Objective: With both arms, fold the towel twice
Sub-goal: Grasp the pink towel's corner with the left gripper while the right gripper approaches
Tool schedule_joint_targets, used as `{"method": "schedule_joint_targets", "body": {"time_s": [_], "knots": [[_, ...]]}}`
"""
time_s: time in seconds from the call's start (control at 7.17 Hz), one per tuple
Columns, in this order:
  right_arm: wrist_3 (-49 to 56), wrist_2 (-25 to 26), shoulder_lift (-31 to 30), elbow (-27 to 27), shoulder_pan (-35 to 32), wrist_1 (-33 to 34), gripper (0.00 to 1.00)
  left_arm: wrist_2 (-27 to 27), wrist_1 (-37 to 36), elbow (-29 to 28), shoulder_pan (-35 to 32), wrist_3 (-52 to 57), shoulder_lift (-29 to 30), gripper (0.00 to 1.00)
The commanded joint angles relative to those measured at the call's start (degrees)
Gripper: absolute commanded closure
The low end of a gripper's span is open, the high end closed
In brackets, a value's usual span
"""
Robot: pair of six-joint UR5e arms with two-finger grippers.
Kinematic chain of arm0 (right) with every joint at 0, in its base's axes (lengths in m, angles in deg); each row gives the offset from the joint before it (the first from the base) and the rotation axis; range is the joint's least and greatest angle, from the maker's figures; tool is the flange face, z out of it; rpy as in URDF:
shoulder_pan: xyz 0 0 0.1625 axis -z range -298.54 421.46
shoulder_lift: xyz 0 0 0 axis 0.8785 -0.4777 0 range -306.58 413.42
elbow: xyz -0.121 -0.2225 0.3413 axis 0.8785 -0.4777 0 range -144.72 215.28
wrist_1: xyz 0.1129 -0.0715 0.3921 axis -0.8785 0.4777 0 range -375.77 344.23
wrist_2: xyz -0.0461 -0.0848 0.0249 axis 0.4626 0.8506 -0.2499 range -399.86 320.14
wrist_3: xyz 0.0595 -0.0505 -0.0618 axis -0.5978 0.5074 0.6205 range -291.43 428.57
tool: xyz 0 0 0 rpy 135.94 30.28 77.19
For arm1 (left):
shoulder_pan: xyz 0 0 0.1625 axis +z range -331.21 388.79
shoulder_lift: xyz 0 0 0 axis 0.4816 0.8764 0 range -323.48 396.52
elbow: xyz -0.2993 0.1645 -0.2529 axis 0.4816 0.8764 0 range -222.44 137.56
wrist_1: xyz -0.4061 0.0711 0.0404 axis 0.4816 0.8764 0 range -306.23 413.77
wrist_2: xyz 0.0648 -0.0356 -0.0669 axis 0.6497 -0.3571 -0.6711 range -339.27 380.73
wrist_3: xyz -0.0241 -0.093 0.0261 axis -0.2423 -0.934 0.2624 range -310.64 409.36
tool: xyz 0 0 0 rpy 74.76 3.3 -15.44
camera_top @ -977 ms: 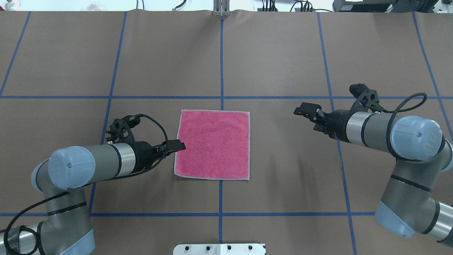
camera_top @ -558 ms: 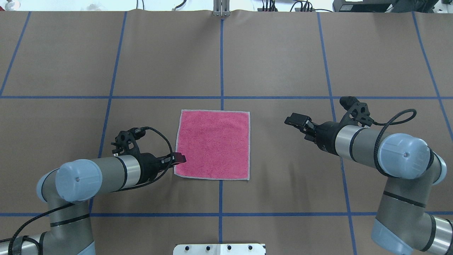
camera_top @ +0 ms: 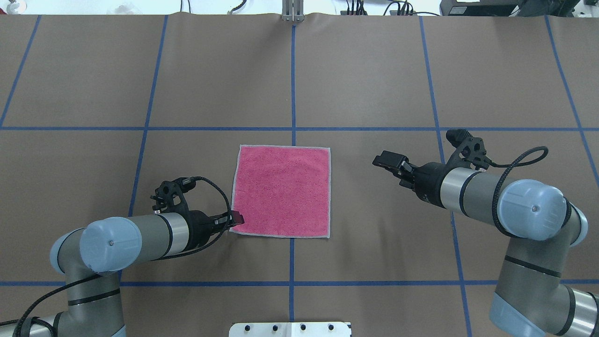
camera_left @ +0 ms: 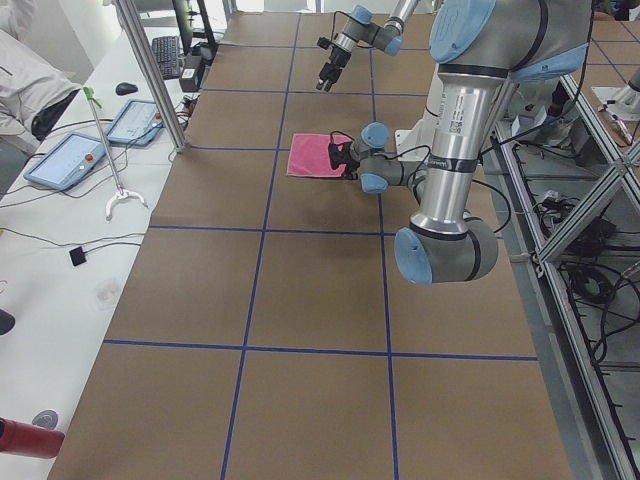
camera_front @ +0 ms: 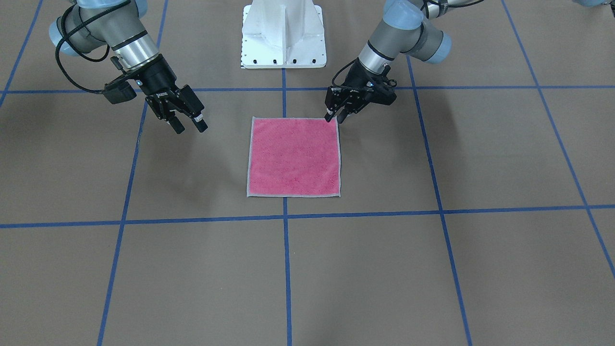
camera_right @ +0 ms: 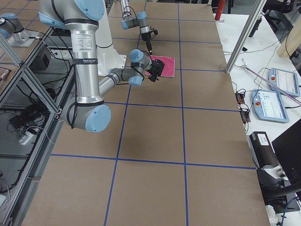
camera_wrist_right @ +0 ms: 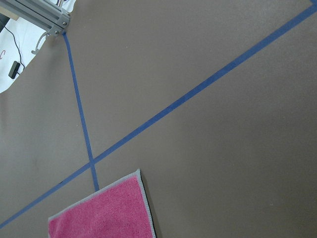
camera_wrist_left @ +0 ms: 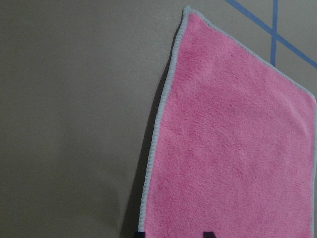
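Well, right hand (camera_front: 190,128) lettering too small.

Left gripper (camera_top: 236,218): we see it has slid along the left edge of the towel (camera_top: 281,192), from mid-edge to the corner at lower left in the overhead view (tips now at the border).
Right gripper (camera_top: 386,161): we find it has shifted lower in that view and closer to the towel, though well apart from it.

A brown table (camera_top: 374,70) is gridded with blue tape (camera_top: 293,84), with a white pedestal (camera_front: 283,33) at one edge. Along the white bench (camera_left: 60,260) lie a tablet (camera_left: 65,160), a keyboard (camera_left: 165,57) and a mouse (camera_left: 125,88). A person's sleeve (camera_left: 30,80) shows beside it.
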Motion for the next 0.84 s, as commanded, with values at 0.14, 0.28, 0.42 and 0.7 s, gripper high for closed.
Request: {"method": "schedule_joint_targets", "body": {"time_s": [0.14, 0.28, 0.42, 0.7], "knots": [[0.0, 0.08, 0.01, -0.07, 0.12, 0.0, 0.03, -0.07, -0.55, 0.11, 0.62, 0.18, -0.1, 0.51], [0.0, 0.08, -0.08, -0.07, 0.12, 0.0, 0.03, -0.07, -0.55, 0.11, 0.62, 0.18, -0.28, 0.51], [0.0, 0.17, -0.08, -0.07, 0.12, 0.09, 0.03, -0.07, -0.55, 0.2, 0.62, 0.27, -0.45, 0.51], [0.0, 0.26, -0.08, -0.07, 0.12, 0.0, 0.03, -0.24, -0.55, 0.29, 0.62, 0.27, -0.98, 0.51]]}}
